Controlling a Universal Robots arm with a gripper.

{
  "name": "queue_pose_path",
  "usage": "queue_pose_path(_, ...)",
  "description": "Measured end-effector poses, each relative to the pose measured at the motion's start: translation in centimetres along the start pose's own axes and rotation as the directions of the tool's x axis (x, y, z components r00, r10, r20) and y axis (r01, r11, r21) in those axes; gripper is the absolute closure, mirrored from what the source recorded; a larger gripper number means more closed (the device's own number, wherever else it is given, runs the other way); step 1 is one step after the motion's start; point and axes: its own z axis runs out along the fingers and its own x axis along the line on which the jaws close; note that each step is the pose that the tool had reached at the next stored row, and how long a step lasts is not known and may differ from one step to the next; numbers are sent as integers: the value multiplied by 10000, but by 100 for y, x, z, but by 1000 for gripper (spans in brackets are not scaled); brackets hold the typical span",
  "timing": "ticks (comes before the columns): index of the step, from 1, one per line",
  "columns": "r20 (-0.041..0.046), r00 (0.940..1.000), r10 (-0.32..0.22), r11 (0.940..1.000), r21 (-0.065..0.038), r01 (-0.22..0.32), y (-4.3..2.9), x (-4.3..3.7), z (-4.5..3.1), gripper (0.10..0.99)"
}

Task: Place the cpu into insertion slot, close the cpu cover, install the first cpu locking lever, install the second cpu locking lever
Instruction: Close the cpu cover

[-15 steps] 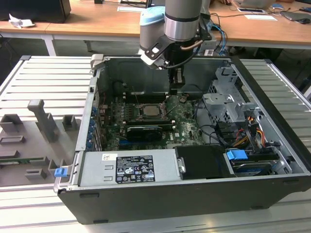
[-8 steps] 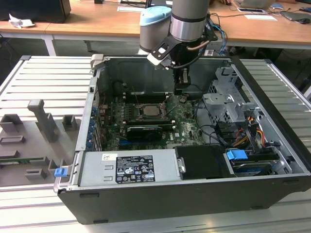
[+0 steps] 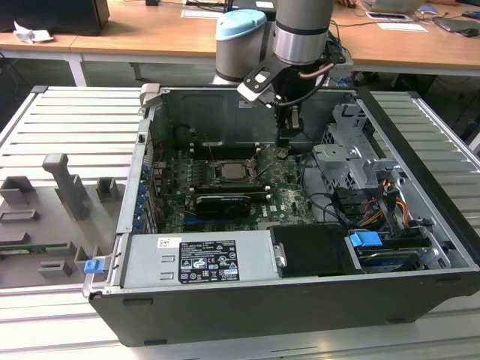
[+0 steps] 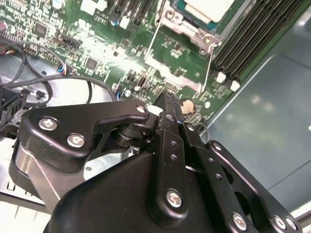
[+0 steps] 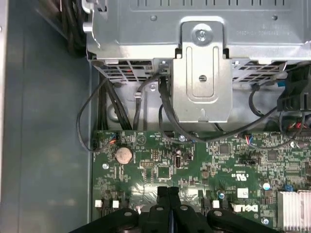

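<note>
Case: the open computer case on the slatted surface holds the green board.
Slot: we find the cpu seated pale face up in the insertion slot.
Tool: the end effector has its fingers pinched together and grips nothing. It is low over the board near the slot, to the exterior view's right.

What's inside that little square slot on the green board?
The cpu lies in the slot, pale face up. Whatever is beneath the chip is covered, so it can't be seen.
</note>
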Motion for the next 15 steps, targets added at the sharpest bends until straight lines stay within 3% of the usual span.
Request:
queue_pose_path(6,1,10000,-2,10000,6,2,106,0,10,980)
queue_pose_path(12,-2,10000,-23,10000,7,23,92,-14,66,980)
queue_pose_path(15,-3,10000,-39,10000,7,39,29,-25,105,980)
